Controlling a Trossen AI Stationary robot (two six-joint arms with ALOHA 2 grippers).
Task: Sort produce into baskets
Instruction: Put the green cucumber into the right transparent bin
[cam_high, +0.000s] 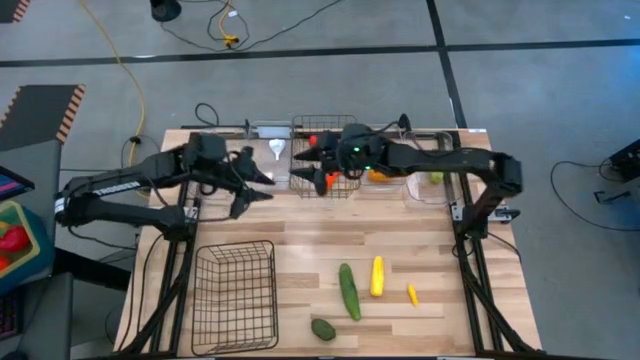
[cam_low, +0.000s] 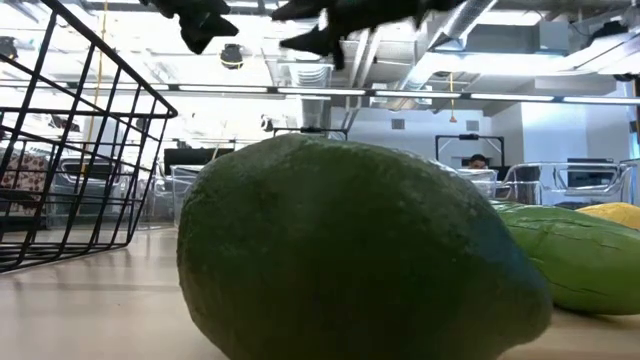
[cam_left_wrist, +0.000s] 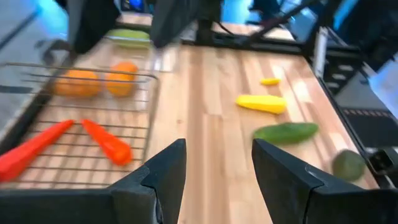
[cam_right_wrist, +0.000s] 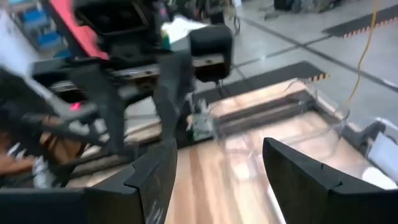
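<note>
Both arms hover at the tabletop's (cam_high: 300, 240) far edge. The right pincer (cam_high: 318, 165) stands released and empty over the small mesh basket (cam_high: 345, 126) already holding carrots (cam_left_wrist: 107, 142); the left pincer (cam_high: 252, 185) is also released. Cucumber (cam_high: 348, 290), squash (cam_high: 377, 276) and avocado (cam_high: 323, 328) still lie unsorted near the larger basket (cam_high: 234, 296)

Little here can be read: no lettering, label, brand mark or number shows on the bench (cam_high: 300, 240), the produce or the baskets, but the left arm bears white brand lettering. The room beyond carries no legible sign either; anything there is too blurred to make out.
</note>
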